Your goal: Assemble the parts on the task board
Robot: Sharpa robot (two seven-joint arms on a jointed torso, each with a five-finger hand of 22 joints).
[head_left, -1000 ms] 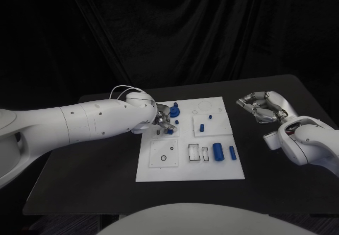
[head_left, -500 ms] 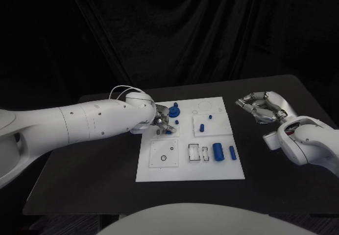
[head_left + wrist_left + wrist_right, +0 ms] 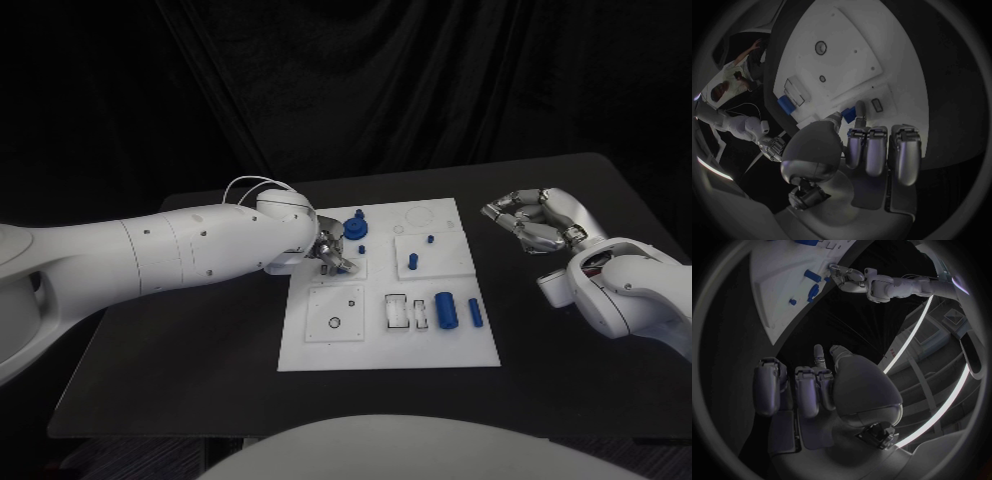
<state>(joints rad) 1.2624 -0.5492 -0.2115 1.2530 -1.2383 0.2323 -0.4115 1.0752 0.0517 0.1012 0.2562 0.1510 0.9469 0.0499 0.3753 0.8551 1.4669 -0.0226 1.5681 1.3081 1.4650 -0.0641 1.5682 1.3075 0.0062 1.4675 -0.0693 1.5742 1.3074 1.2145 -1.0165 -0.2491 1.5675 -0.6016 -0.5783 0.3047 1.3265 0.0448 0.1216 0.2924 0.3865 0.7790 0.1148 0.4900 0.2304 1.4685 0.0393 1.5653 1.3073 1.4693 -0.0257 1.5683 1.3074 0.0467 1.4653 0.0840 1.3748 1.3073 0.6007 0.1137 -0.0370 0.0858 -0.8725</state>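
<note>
A blue part [image 3: 351, 230], earlier already between the left hand's fingers, is now pinched at the task board's [image 3: 387, 345] far-left corner for seating, while the right hand [image 3: 537, 221] is kept curled and empty.

Blue parts [image 3: 447, 310] lie scattered on white task board [image 3: 433, 352].

The silver right hand [image 3: 811, 390] hangs with its fingers curled in, empty. Well apart lies the white flat task board [image 3: 770, 290] bearing small blue parts [image 3: 812, 275]. The silver left hand [image 3: 847, 277] reaches over its edge.
</note>
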